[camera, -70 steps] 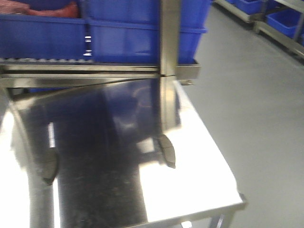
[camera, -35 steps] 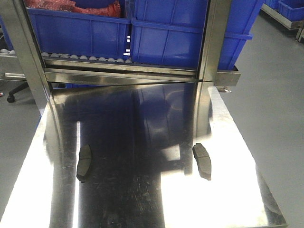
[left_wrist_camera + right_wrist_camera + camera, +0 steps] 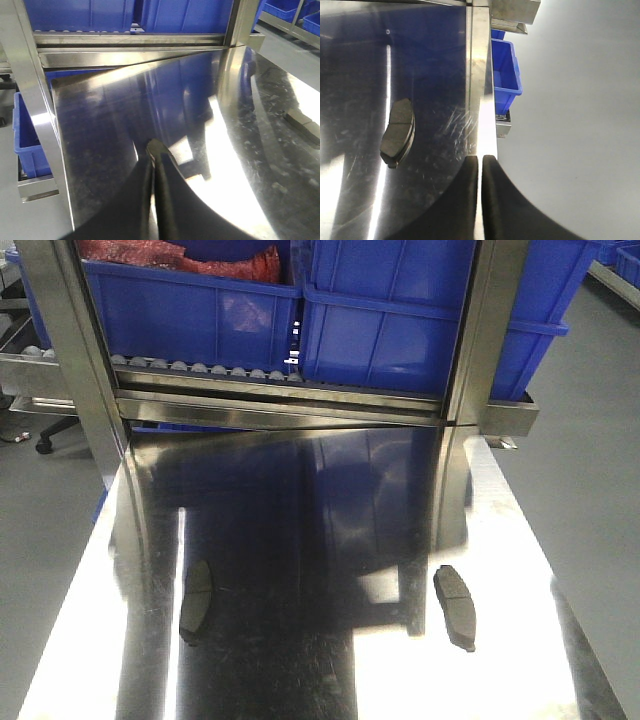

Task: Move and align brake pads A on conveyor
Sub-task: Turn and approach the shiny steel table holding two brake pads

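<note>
The left fingers [image 3: 167, 165] and right fingers [image 3: 492, 170] are clenched, empty. One brake pad [image 3: 196, 600] lies lower left on the desk [image 3: 520, 670], a second brake pad [image 3: 456, 605] lower right. Best release first, then pinch each across its narrow width.

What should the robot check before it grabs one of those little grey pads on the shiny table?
1. Left tool empty: ok, shut on nothing.
2. Right tool empty: ok, shut on nothing.
3. Tools open for grabbing: not ok, both shut.
4. Pads in sight: ok, the left flat curved grey brake pad and the right flat curved grey brake pad lie apart on the shiny steel table.
5. Where the conveyor is: ok, it runs along the far edge of the table, with blue bins on it.
</note>
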